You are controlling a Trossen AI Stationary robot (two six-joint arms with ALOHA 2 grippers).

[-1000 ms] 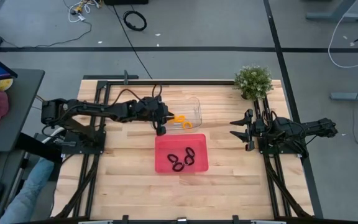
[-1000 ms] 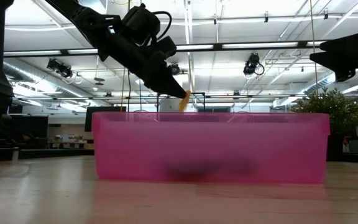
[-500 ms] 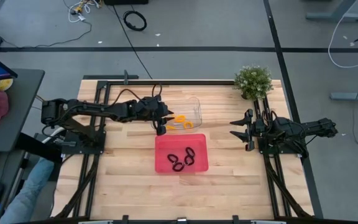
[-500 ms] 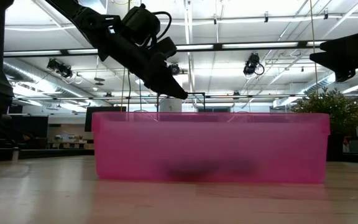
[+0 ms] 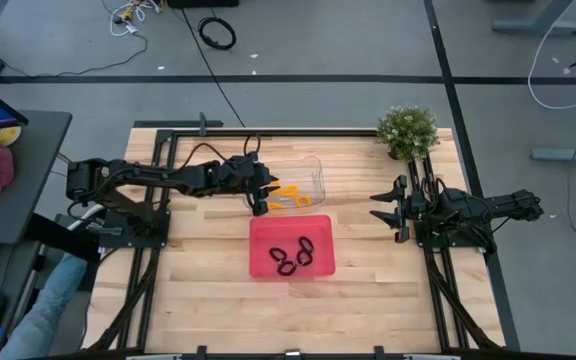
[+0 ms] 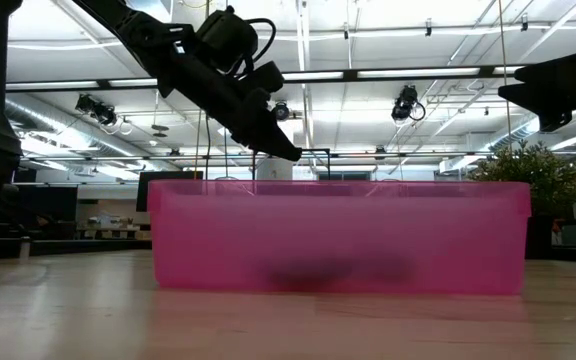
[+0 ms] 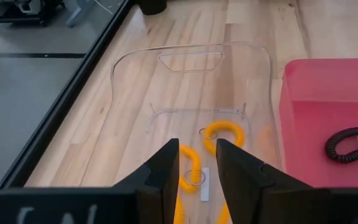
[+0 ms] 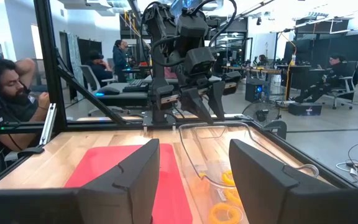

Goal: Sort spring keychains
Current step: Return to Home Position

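Orange spring keychains point(image 7: 224, 134) lie flat on the floor of a clear tray point(image 5: 316, 165), far of a red tray point(image 5: 268, 230). Four black spring keychains point(image 5: 293, 257) lie in the red tray. My left gripper point(image 7: 197, 165) hangs open over the clear tray's left end point(image 5: 261, 203), slanting down, with nothing between its fingers. One orange loop point(image 7: 190, 169) shows on the tray floor through the gap. My right gripper point(image 5: 393, 210) waits open at the table's right side, raised and level.
A small potted plant point(image 5: 407, 130) stands at the far right corner. In the low view the red tray's wall point(image 6: 338, 235) fills the middle and hides what lies behind it. Bare wood lies near of the red tray and to its sides.
My left gripper has let go of an orange keychain that hung at its fingertips a second ago. The loop has dropped out of sight behind the red tray's wall, into the clear tray. The arm has stayed in place.
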